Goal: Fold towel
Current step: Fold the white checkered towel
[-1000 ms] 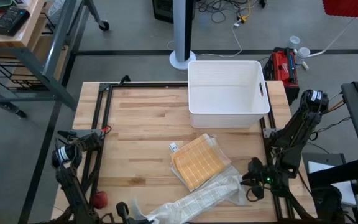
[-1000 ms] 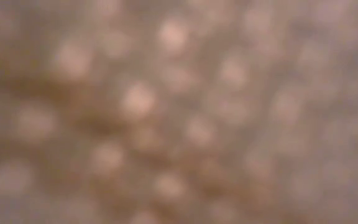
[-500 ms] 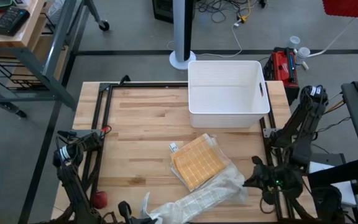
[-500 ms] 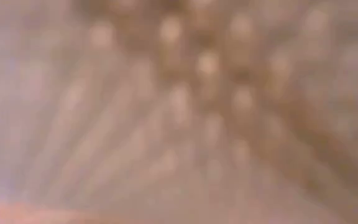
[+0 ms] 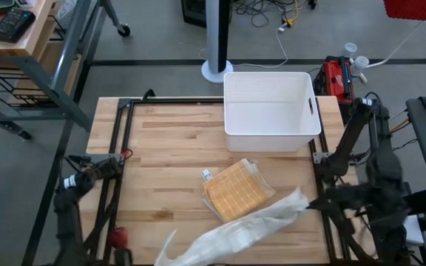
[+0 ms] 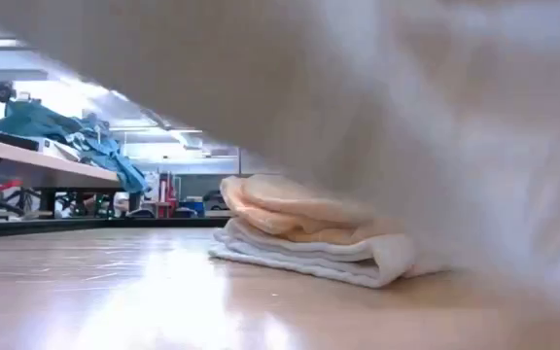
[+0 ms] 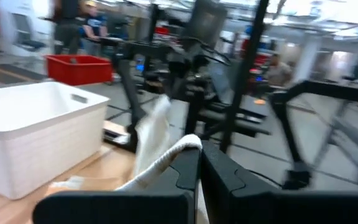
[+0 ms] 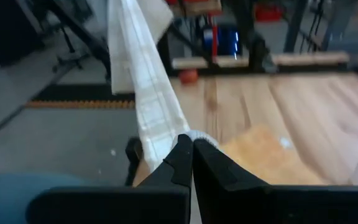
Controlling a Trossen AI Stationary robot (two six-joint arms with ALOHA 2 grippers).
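The white towel (image 5: 239,233) hangs stretched above the tabletop (image 5: 168,155) near its front edge, beside a folded orange cloth (image 5: 234,193). The left gripper (image 7: 199,163) pinches one end and the right gripper (image 8: 191,152) pinches the other. A white bin (image 5: 271,111) sits at the back.

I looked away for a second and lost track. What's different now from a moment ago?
The right gripper has shut on the white towel too, and both grippers have lifted it off the table into a stretched strip between them; the low view is uncovered now. The folded orange towel and white bin stayed put.
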